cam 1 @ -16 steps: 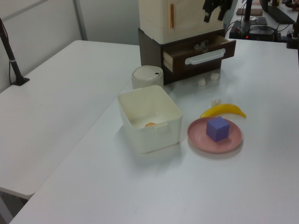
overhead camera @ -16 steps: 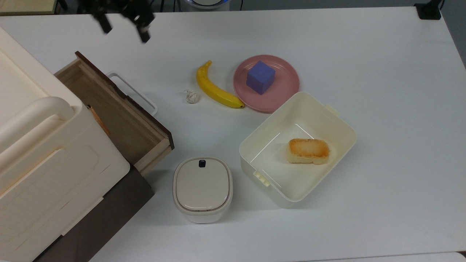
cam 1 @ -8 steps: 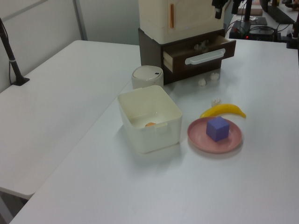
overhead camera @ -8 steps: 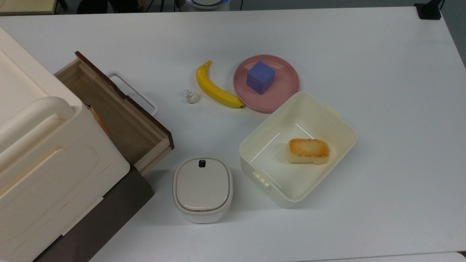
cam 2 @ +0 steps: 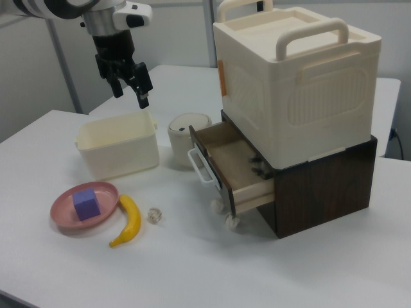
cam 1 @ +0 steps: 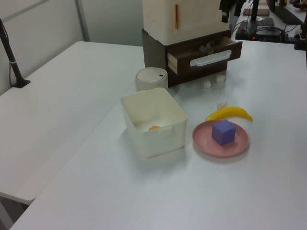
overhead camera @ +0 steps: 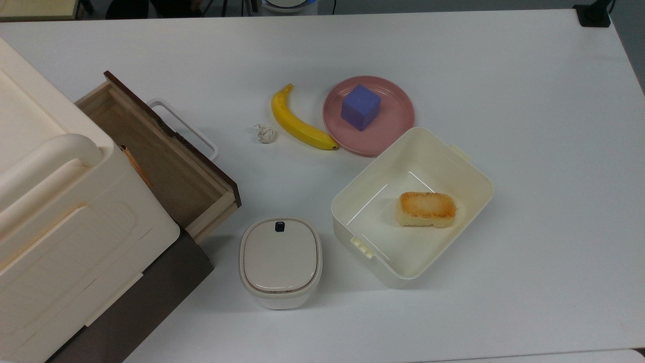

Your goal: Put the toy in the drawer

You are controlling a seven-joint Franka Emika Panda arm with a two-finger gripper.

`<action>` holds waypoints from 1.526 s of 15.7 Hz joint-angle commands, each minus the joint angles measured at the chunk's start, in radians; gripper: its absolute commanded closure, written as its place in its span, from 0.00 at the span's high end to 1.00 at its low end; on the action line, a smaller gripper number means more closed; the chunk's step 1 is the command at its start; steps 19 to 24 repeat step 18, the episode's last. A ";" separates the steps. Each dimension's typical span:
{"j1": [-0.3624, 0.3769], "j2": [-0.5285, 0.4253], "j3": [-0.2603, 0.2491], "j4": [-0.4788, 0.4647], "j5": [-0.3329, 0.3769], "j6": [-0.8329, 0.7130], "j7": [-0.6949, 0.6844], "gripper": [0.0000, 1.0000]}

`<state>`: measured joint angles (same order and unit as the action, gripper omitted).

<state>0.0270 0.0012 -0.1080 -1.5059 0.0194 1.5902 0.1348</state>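
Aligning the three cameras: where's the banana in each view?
Top view: banana above centre, just left of the pink plate.
Left view: banana right of centre, just above the plate.
Right view: banana lower left, just right of the plate.
Shared landmark: the pink plate with the purple cube on it.
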 commanded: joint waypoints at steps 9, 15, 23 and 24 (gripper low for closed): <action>0.054 -0.006 -0.016 -0.125 -0.049 0.173 0.043 1.00; 0.045 -0.003 -0.021 -0.120 -0.045 0.137 -0.011 1.00; 0.045 -0.001 -0.021 -0.120 -0.044 0.139 0.002 1.00; 0.045 -0.001 -0.021 -0.120 -0.044 0.139 0.002 1.00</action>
